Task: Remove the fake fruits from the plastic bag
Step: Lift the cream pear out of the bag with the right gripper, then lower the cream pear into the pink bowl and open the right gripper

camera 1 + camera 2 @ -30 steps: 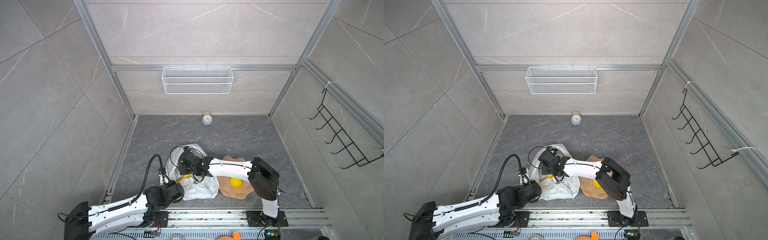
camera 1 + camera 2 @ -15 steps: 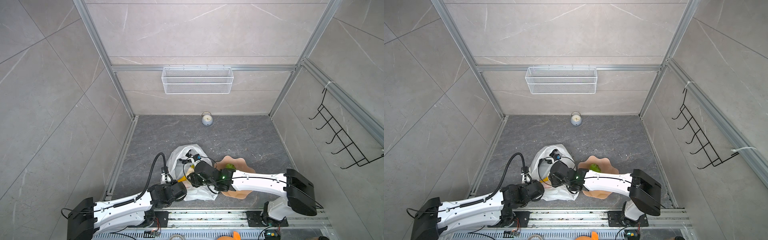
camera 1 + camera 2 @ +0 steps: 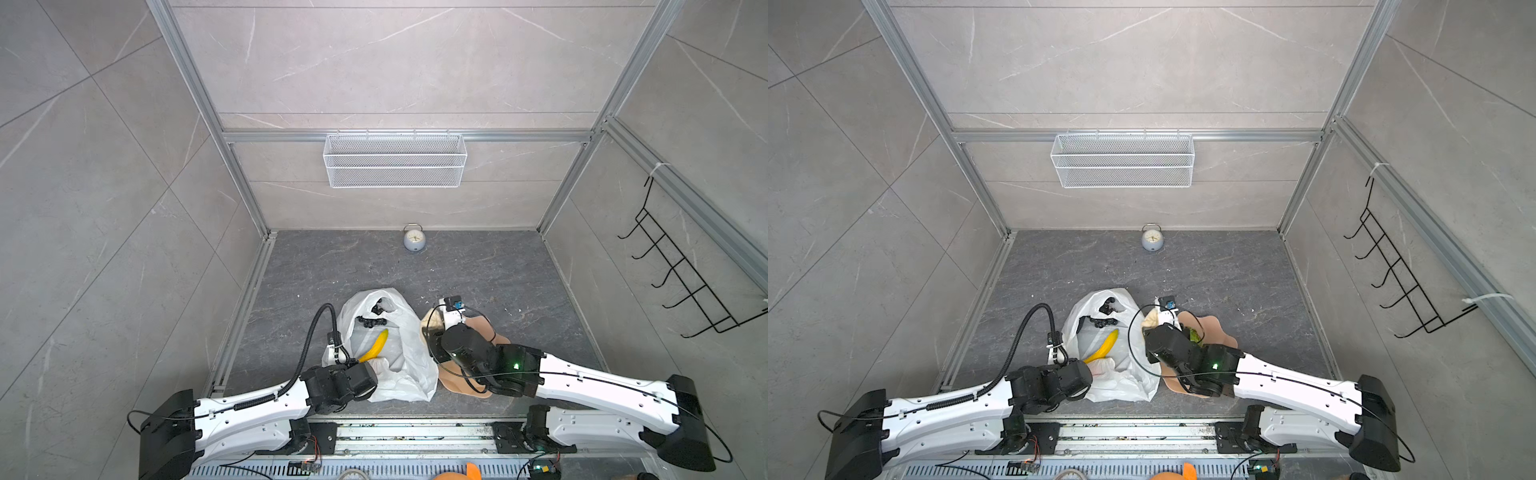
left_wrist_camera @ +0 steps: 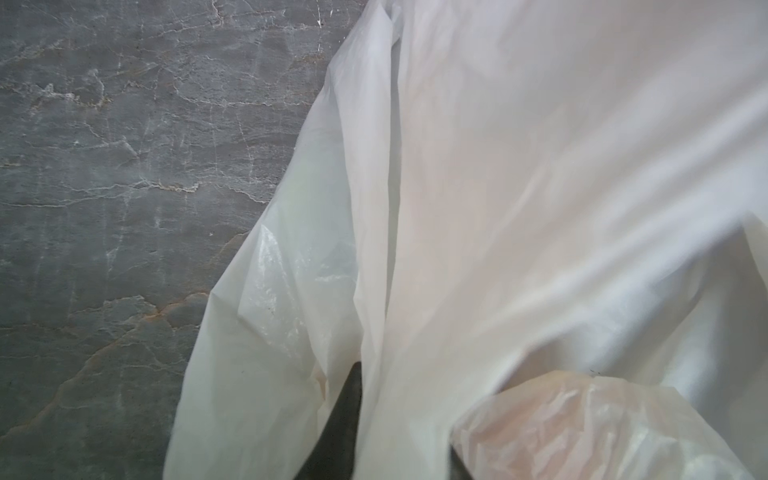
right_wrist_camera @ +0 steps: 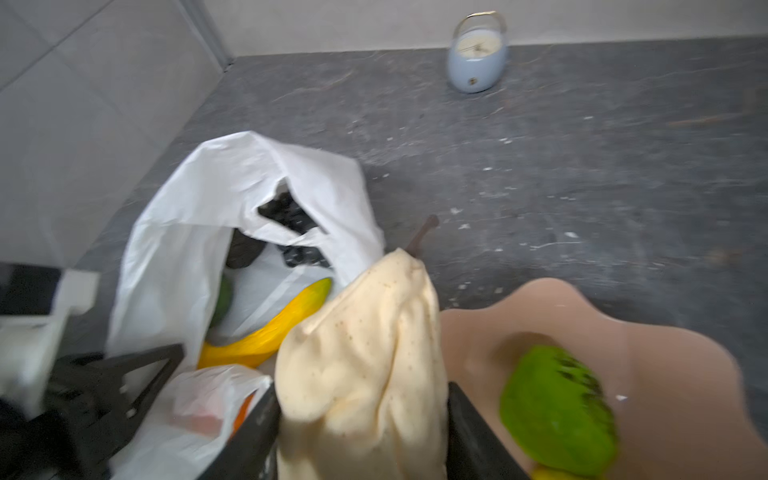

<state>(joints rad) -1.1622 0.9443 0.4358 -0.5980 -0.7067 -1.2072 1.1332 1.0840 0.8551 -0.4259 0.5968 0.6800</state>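
My right gripper point(image 5: 361, 432) is clamped on the beige lumpy fruit point(image 5: 361, 332), with a black jaw on each flank and the brown stem pointing away from my wrist. In both top views the fruit sits outside the plastic bag point(image 3: 409, 353), at the bag's 3 o'clock, over the 9 o'clock rim of the peach bowl point(image 3: 457, 380). I cannot tell whether it touches that rim. A green fruit point(image 5: 557, 407) lies inside the bowl.

My left gripper point(image 3: 365, 374) is closed on a bunched fold of the bag at its 7 o'clock corner, and white film drapes over my dark fingers point(image 4: 347, 407). The bag lies near 6 o'clock on the grey floor point(image 3: 478, 266), with its mouth open toward 12. Inside it I see a yellow banana point(image 3: 377, 345), a dark grape bunch point(image 3: 371, 321) beyond that, a green round one point(image 5: 224, 299), and an orange one point(image 5: 243, 411) showing through the film. The alarm clock point(image 3: 414, 240) stands at 12 o'clock by the back wall, well apart
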